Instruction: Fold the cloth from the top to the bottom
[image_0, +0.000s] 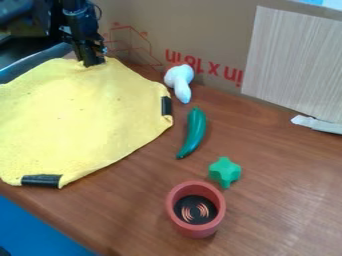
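Yellow cloth (80, 115) spread on L side of surface (280, 200), black tape (41, 180) at near edge + more on R edge. Gripper (91, 61) at its top edge (can't tell if clenched or released). Just R of cloth: white toy (180, 82), green pepper (194, 132). Farther out: green star (225, 171), red cup (194, 231) w/ black disc (194, 209) inside.
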